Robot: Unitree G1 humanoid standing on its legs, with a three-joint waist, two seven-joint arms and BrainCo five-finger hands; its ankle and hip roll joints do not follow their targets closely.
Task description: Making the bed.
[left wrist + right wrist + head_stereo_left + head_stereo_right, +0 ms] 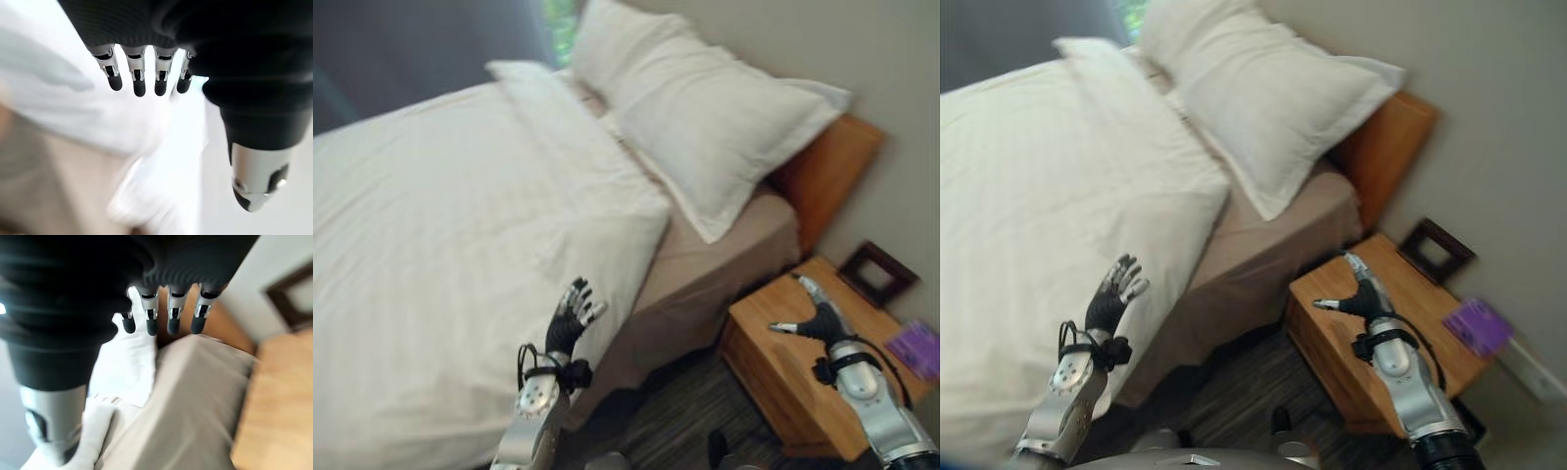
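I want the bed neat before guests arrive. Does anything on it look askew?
Yes. The white duvet stops short of the near pillow, leaving the tan sheet bare at the head corner, and the pillow lies askew just inside the mattress edge beside the nightstand.

Soft daylight from a window (558, 24) behind the bed; every view slightly motion-blurred, wrist views worst.
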